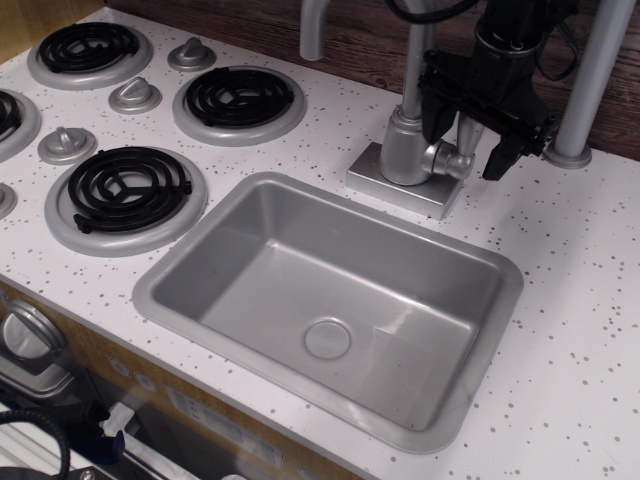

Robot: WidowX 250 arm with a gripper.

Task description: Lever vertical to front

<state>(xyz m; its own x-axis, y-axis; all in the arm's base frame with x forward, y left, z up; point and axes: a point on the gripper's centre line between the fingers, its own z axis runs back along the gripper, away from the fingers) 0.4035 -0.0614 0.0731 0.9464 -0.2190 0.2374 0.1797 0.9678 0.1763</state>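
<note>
We note white speckled tabletop [590, 300], wood-panel wall [370, 35]; gripper [468, 148] jaws spread, straddling lever [468, 135], contact apparently none.

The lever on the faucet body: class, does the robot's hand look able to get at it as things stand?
Probably yes. The hand hangs open right over the lever, a finger on either side, and nothing stands between them. Whether the fingers touch it cannot be told.

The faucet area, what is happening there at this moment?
A black robot gripper hangs over the faucet body behind the sink. Its jaws are open and stand on either side of the lever, which rises from the pivot knob on the side of the faucet. Whether the jaws touch it cannot be told. The lever looks roughly upright, not yet brought to the front.
</note>
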